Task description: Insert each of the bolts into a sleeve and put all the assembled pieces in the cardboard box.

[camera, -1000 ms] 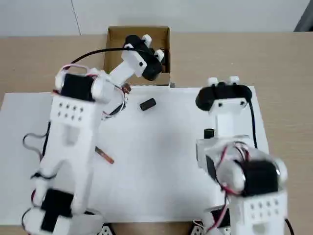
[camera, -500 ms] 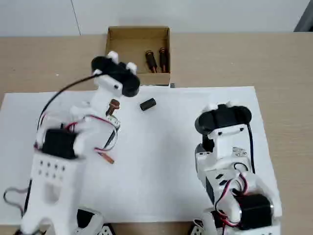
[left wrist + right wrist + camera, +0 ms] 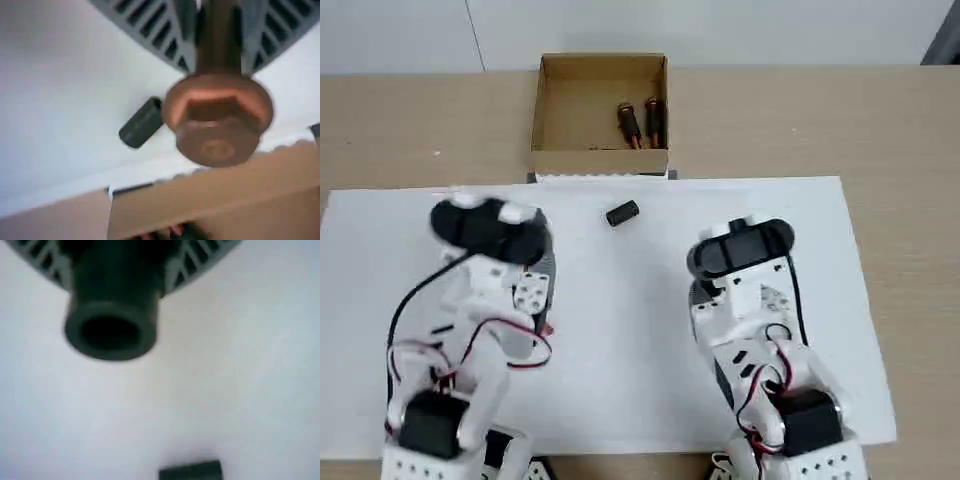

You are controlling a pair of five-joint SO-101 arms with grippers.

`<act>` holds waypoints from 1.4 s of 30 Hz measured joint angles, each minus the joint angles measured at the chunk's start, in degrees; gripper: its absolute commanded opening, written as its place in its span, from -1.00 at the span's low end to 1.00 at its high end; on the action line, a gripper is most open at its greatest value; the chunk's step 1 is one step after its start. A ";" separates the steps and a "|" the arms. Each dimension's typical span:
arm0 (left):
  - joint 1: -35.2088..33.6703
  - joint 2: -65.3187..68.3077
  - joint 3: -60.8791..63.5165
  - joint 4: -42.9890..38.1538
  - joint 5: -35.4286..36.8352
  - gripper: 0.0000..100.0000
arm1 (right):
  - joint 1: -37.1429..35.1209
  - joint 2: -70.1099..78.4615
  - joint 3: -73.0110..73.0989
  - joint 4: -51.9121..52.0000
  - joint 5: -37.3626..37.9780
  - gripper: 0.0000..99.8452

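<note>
My left gripper [image 3: 217, 30] is shut on the shank of a copper bolt [image 3: 217, 120], whose hex head points out over the white paper. Beyond it lie a loose black sleeve [image 3: 141, 123] and the cardboard box [image 3: 210, 200]. My right gripper [image 3: 117, 260] is shut on a black sleeve [image 3: 111, 327], its open bore facing outward above the paper. In the high view the left arm [image 3: 485, 225] and right arm [image 3: 740, 250] stand over the paper, covering their grippers. The box [image 3: 552, 110] holds two assembled pieces [image 3: 628, 122]. The loose sleeve [image 3: 622, 213] lies just in front of the box.
A white paper sheet [image 3: 620, 330] covers the wooden table. The tip of another copper bolt [image 3: 547, 328] peeks out beside the left arm. The loose sleeve [image 3: 191, 471] also lies on the paper in the right wrist view.
The left arm has drawn back from over the box to the near left of the paper, carrying the bolt. The right arm has shifted left and toward the near edge.
</note>
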 measured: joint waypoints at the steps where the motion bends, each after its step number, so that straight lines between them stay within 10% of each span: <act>1: 0.00 -2.02 1.49 -0.26 0.97 -0.99 | -0.70 0.00 1.14 -2.29 0.00 -1.00; 12: 0.00 -18.29 14.33 -2.90 17.58 -0.99 | -9.32 0.00 15.21 -21.10 0.00 -0.99; 26: 0.00 -21.01 29.63 -27.43 24.53 -0.99 | -18.37 0.00 30.42 -48.00 7.91 -0.99; 42: 10.64 -21.01 29.54 -28.66 35.08 -0.99 | -19.78 0.00 30.51 -49.85 11.96 -0.99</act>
